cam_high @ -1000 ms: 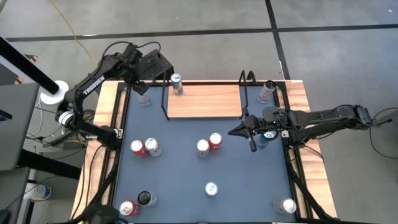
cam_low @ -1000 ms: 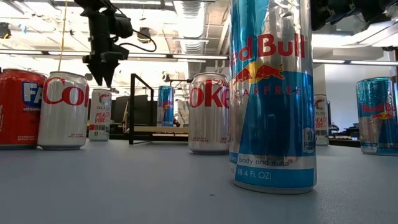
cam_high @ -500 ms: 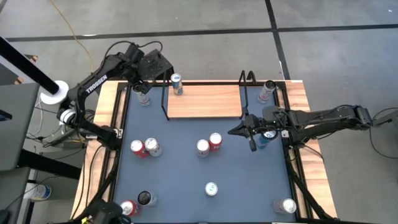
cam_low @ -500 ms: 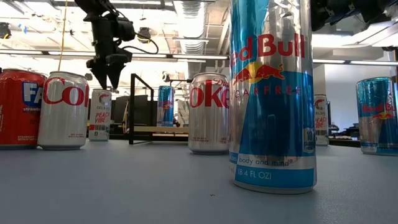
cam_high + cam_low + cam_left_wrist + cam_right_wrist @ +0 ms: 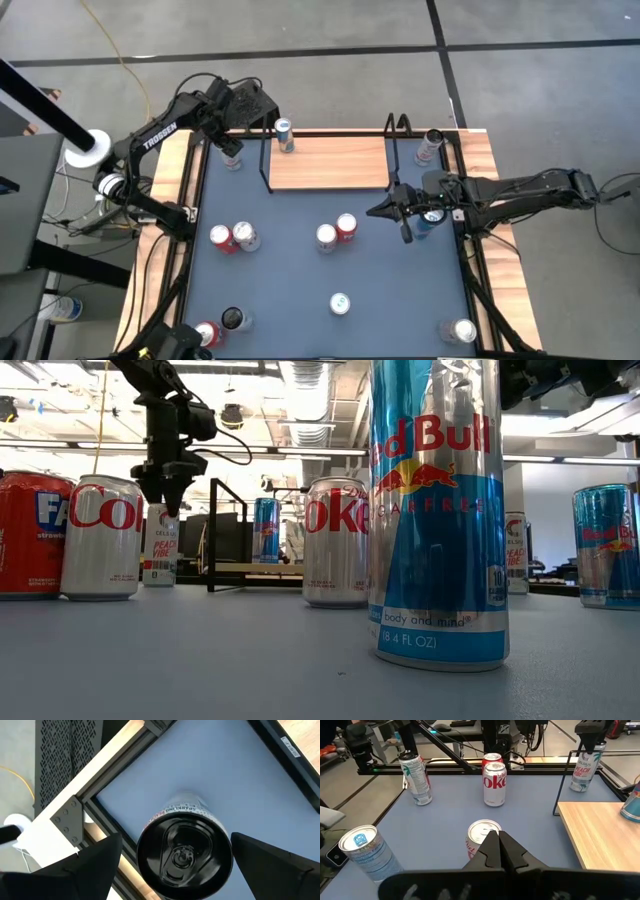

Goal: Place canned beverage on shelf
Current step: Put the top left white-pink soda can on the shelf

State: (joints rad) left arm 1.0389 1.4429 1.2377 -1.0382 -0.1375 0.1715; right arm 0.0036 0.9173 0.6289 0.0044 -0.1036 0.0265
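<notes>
A white Celsius can point(image 5: 231, 158) stands upright on the blue tabletop in the far left corner, just left of the shelf. The shelf point(image 5: 330, 162) is a light-wood board with black wire side frames, and a blue can point(image 5: 285, 135) stands at its far left end. My left gripper point(image 5: 176, 840) is open and points down over the Celsius can. Its black top point(image 5: 185, 852) shows between the two fingers, which stand apart from it on either side. In the low view the fingertips point(image 5: 165, 500) are level with the can's top. My right gripper point(image 5: 498, 845) waits shut above the table's right middle.
Cans stand scattered over the table: a pair at the left point(image 5: 233, 237), two Coke cans mid-table point(image 5: 336, 232), one nearer the front point(image 5: 340, 303), two at the near left point(image 5: 220, 326) and one at the near right point(image 5: 462, 330). Another Celsius can point(image 5: 430, 146) stands right of the shelf.
My left gripper has sunk toward the Celsius can, and its fingers have spread wider, now standing on either side of the can's top. The can has kept still.
</notes>
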